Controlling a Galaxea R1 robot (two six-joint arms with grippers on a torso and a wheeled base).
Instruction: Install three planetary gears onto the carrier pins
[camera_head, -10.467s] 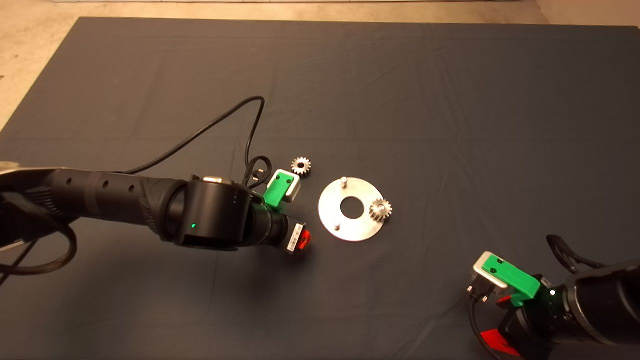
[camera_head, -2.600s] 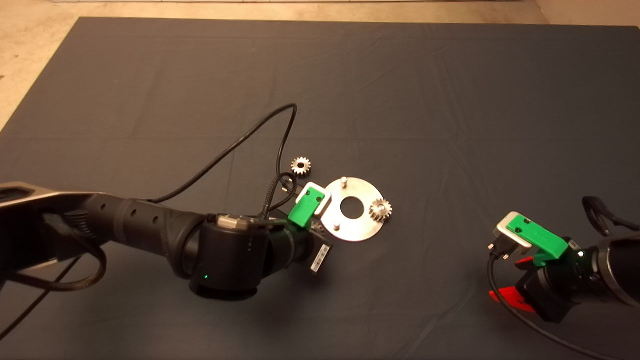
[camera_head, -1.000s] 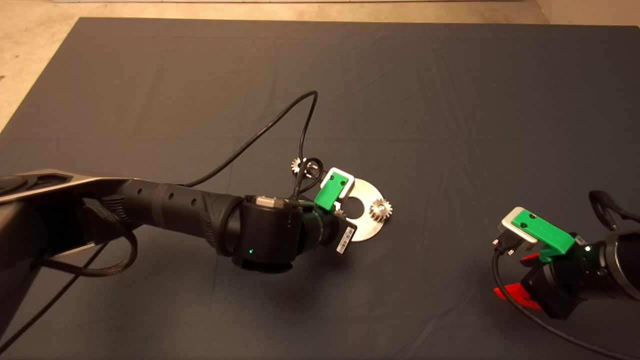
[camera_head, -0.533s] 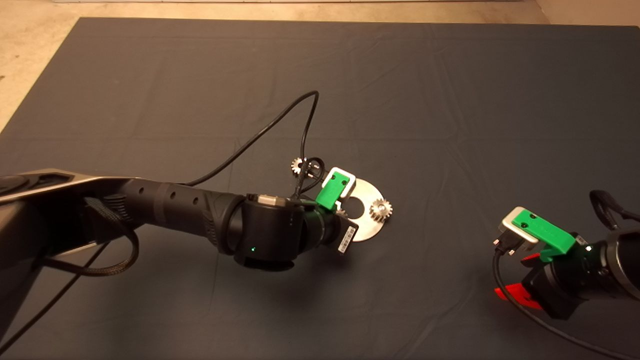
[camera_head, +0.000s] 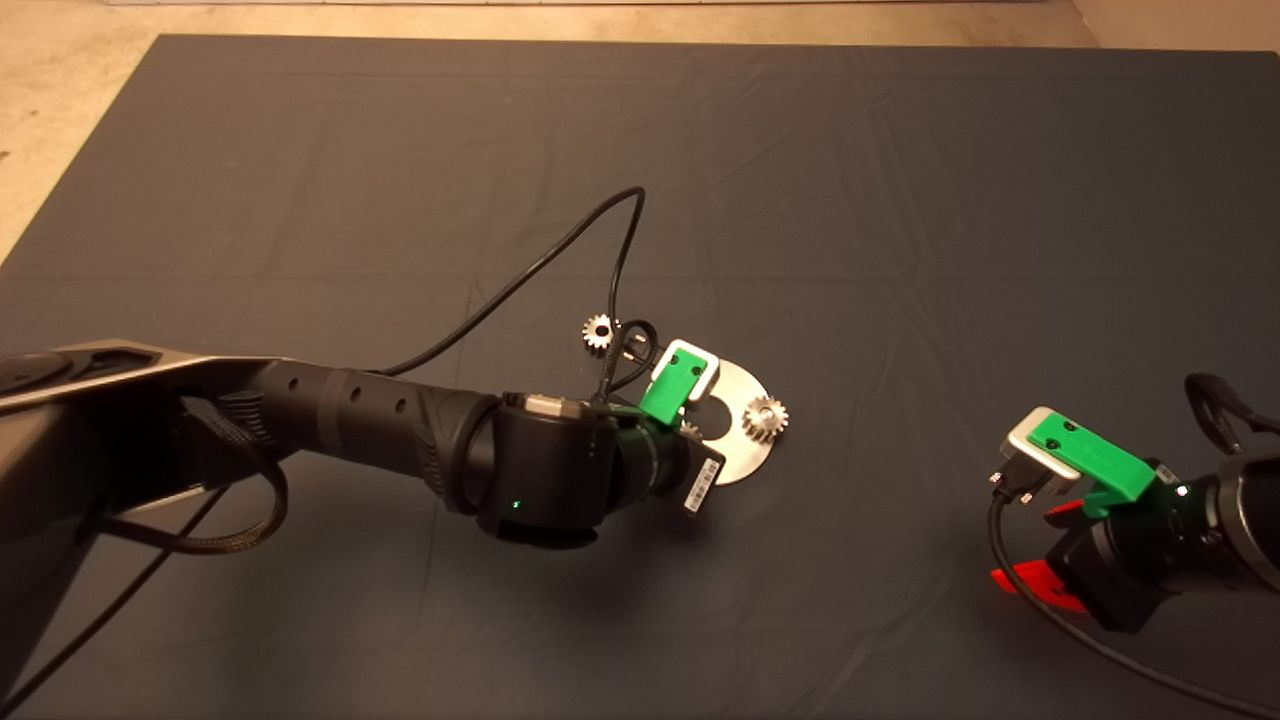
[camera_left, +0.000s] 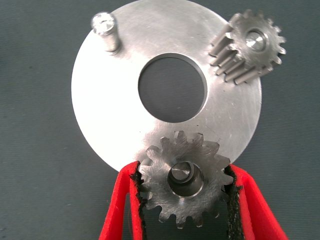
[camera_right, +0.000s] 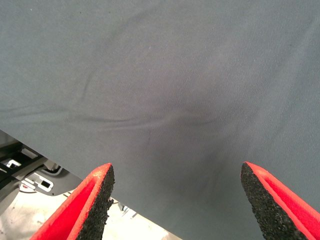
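Note:
The round shiny carrier disc (camera_left: 115, 110) lies at the mat's middle, and the left arm covers part of it (camera_head: 740, 455) in the head view. One planetary gear (camera_left: 250, 45) (camera_head: 765, 418) sits on a carrier pin at the disc's right rim. Another carrier pin (camera_left: 104, 27) stands bare. My left gripper (camera_left: 183, 171) is shut on a second planetary gear (camera_left: 185, 187) over the disc's near rim, and a pin top (camera_left: 181, 172) shows through its bore. A third gear (camera_head: 598, 331) lies loose on the mat beyond the disc's left. My right gripper (camera_right: 177, 200) hangs open at the lower right (camera_head: 1035, 585).
The left arm's black cable (camera_head: 620, 260) loops up over the mat behind the disc. The dark mat (camera_head: 900, 200) spreads wide around the disc. Its near edge and the floor (camera_right: 30, 200) show in the right wrist view.
The left arm has come from the mat left of the disc to its near rim, edging right in the last second. The right gripper has drifted slightly right.

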